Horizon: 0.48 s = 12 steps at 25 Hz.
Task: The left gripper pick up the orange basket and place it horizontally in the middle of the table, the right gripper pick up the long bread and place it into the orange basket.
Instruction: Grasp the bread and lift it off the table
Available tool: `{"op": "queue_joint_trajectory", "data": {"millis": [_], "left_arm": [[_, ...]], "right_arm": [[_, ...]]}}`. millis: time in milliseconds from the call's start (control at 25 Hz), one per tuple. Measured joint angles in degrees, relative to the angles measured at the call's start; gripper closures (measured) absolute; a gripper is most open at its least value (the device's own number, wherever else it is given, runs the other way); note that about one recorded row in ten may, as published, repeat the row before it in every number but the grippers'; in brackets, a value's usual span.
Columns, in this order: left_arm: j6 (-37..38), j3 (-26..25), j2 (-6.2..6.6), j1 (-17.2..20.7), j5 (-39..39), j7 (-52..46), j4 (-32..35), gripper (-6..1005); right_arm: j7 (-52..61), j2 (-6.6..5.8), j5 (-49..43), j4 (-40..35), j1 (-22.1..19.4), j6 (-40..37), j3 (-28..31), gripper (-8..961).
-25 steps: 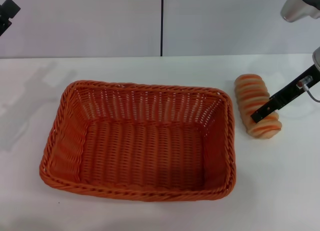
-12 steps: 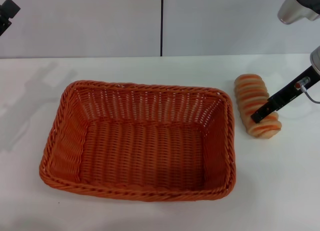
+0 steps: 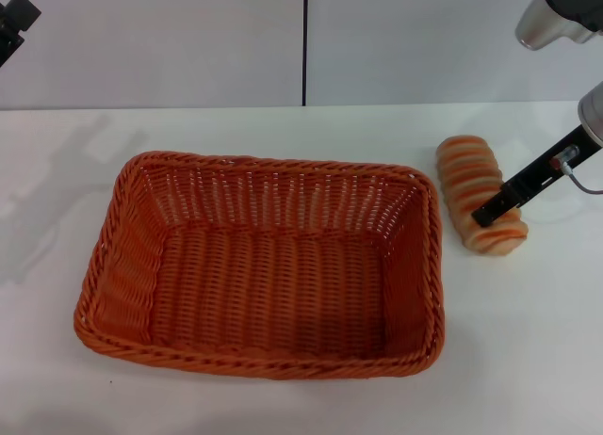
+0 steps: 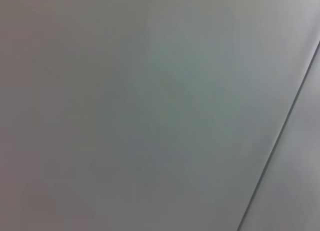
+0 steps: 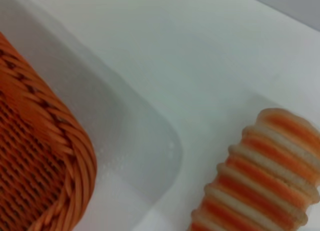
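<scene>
1. The orange basket [image 3: 261, 265] sits open side up on the white worktop [image 3: 283, 129], its long side running across the frame, filling the centre and lower left of the head view.
2. The basket holds nothing.
3. The long bread [image 3: 479, 195] lies on the worktop just beside the basket's right rim, in the right middle of the head view, running from upper left to lower right.
4. The right end effector [image 3: 494, 209] enters from the right edge of the head view. One black finger lies diagonally across the lower half of the bread, its tip over the ridges.
5. Only that single finger shows, so it cannot be told whether the right end effector is apart or clamped on the bread.
6. The right wrist view shows the bread [image 5: 260, 176] at lower right and a corner of the basket rim [image 5: 47, 156] at lower left, with bare worktop between them.
7. The left end effector [image 3: 14, 21] is parked at the upper left corner of the head view, well apart from the basket. Its finger state cannot be told.
8. The left wrist view shows only a plain grey surface.
</scene>
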Motion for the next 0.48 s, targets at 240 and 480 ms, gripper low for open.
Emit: {"op": "queue_joint_trajectory", "data": {"millis": [240,480], "left_arm": [[0.13,-0.11,-0.02,0.00,0.00,-0.10,0.00,185],[0.48,-0.16,-0.02,0.08,0.00,-0.17,0.00,185]], "right_arm": [[-0.61,0.25,0.16,-0.95,-0.32,-0.77,-0.03,395],[-0.66,0.33,0.20,-0.98,-0.30,-0.93,0.07,444]]}}
